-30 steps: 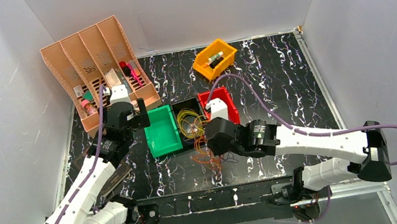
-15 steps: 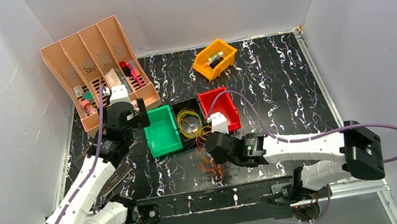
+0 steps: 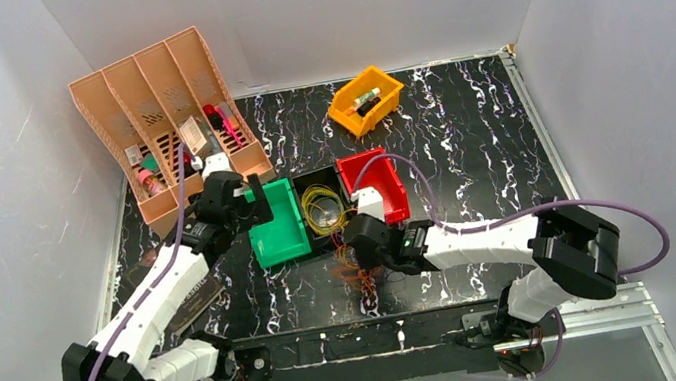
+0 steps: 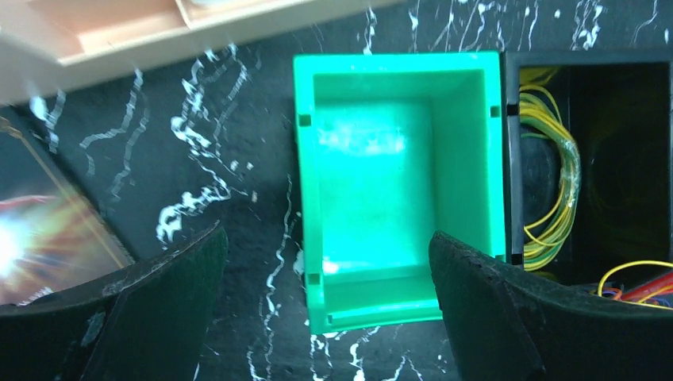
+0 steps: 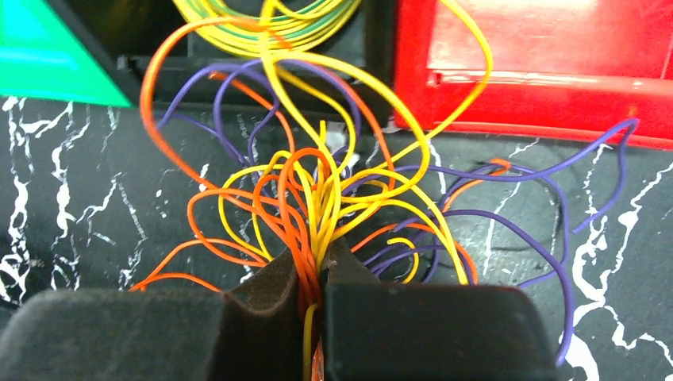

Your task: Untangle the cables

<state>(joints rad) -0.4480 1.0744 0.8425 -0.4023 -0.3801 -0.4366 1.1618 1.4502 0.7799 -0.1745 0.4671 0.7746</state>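
Observation:
A tangle of thin orange, yellow and purple cables point(image 5: 317, 190) lies on the black marbled table in front of the bins, also in the top view point(image 3: 356, 271). A coil of yellow cables point(image 3: 321, 208) sits in the black bin point(image 3: 316, 173) and shows in the left wrist view point(image 4: 559, 198). Some strands run from the tangle up into that bin. My right gripper point(image 5: 317, 274) is shut on a bunch of orange and yellow strands; it shows in the top view point(image 3: 365, 275). My left gripper point(image 4: 325, 234) is open and empty, above the green bin point(image 4: 305, 159).
The empty green bin point(image 3: 267, 247), the black bin and a red bin point(image 3: 392, 187) stand side by side mid-table. An orange bin point(image 3: 364, 101) is at the back. A peach divider rack point(image 3: 165, 105) leans at the back left. A dark flat packet point(image 3: 187, 302) lies near the left arm.
My right gripper has moved down with the cable bunch. My left gripper has moved right, over the green bin.

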